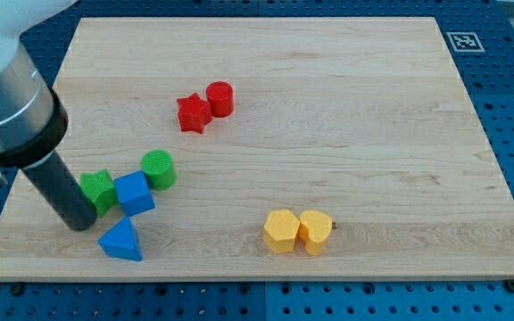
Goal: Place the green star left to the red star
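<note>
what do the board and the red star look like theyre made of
Board: looks like light wood, matte, with visible grain lines running across it. Red star: probably plastic, given its uniform solid colour and smooth faces with a slight sheen; it could be painted wood, the picture leaves that open.

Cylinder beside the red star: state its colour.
Red cylinder, clearest in the camera view.

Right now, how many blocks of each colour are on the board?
Red: 2, the red star and the red cylinder.
Green: 2, the green star and the green cylinder.
Blue: 2, the blue cube and the blue triangle.
Yellow: 2, the yellow hexagon and the yellow heart.
Total: 8.
</note>
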